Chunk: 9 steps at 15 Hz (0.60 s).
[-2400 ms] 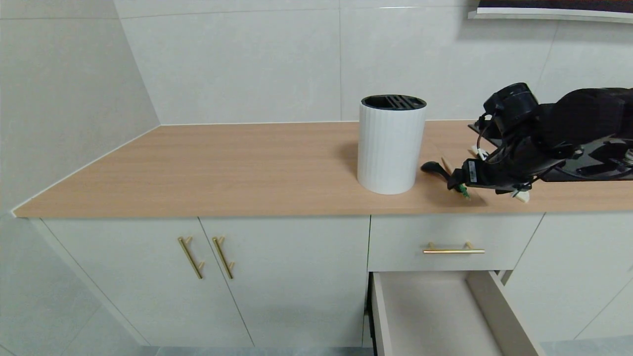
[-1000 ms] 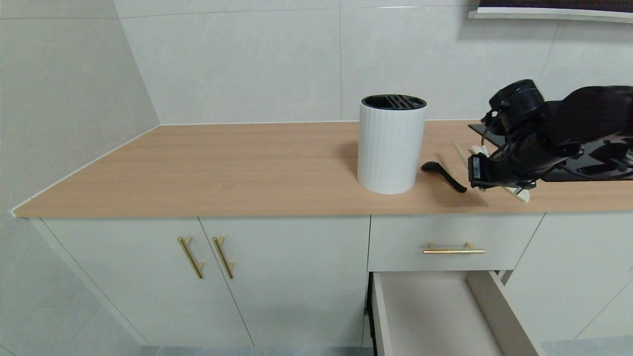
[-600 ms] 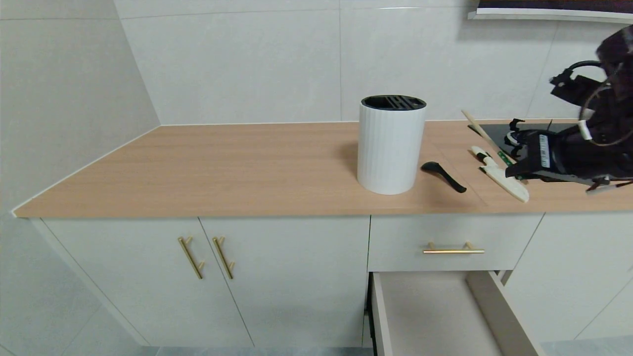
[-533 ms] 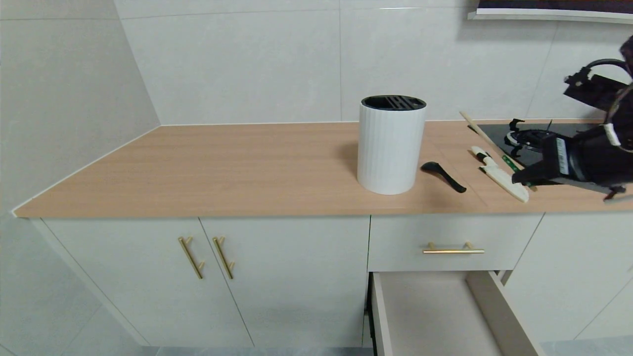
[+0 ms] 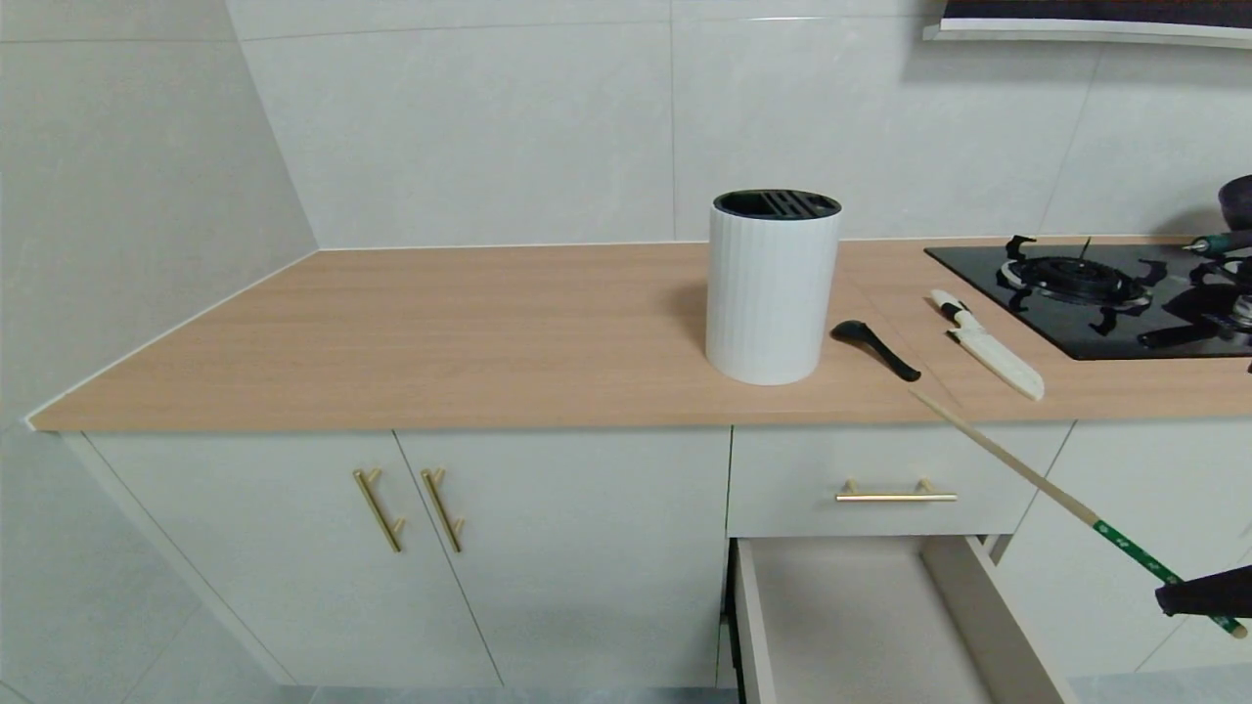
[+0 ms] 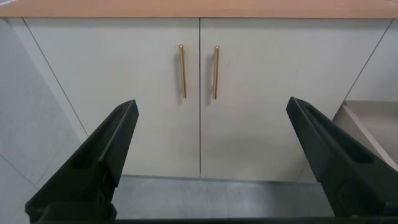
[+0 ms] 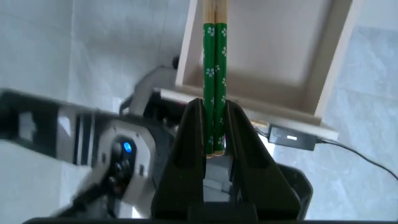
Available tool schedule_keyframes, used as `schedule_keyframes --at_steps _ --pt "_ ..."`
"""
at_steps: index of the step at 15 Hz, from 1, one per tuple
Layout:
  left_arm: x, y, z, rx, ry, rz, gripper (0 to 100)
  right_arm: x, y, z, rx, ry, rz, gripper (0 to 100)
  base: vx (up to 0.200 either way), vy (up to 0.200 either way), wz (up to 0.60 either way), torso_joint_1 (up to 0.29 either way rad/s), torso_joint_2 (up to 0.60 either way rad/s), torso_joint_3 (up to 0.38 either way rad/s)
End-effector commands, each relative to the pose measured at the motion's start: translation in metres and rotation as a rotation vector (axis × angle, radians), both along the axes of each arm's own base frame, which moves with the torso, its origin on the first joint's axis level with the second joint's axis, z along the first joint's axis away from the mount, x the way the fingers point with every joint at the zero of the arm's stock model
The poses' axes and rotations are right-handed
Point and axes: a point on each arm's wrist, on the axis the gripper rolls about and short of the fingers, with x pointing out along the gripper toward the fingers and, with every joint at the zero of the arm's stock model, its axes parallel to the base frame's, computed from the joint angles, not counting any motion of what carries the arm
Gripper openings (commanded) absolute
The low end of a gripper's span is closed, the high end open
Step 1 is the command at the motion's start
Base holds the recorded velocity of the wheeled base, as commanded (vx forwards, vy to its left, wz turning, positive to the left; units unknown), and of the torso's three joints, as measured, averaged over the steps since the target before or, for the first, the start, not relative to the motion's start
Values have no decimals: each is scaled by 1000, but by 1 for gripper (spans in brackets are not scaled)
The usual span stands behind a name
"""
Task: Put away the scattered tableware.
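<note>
A pair of wooden chopsticks (image 5: 1017,469) with green flowered ends is clamped in my right gripper (image 5: 1205,594), low at the right, in front of the cabinets and a little above counter height. In the right wrist view the chopsticks (image 7: 214,56) point out from my right gripper (image 7: 214,115) over the open drawer (image 7: 280,43). On the wooden counter (image 5: 440,332) lie a black spoon (image 5: 873,347) and a white knife (image 5: 988,342), right of a white ribbed utensil holder (image 5: 773,284). My left gripper (image 6: 211,155) hangs open in front of the cabinet doors (image 6: 199,81), holding nothing.
The open drawer (image 5: 851,626) sticks out under the counter, below a shut drawer with a gold handle (image 5: 897,494). A black gas stove (image 5: 1105,293) sits at the counter's right end. Tiled wall stands behind, with bare counter to the left.
My right arm lifted the chopsticks off the counter beside the knife, then brought them out over the open drawer. The knife now shows uncovered.
</note>
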Motion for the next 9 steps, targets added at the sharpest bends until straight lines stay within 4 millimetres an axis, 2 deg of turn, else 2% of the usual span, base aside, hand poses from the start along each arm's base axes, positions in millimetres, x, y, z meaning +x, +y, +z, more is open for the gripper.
schedule_keyframes --at_steps 1,4,9 --pt "0 0 0 -1 1 0 100 3 4 -22 -20 33 20 0 0 0 0 0 0 0" --pt "0 0 0 -1 1 0 100 30 23 -50 -67 136 19 0 0 0 0 -17 38 27" --pt "0 0 0 -1 1 0 100 33 31 -59 -89 164 49 0 0 0 0 -135 395 258"
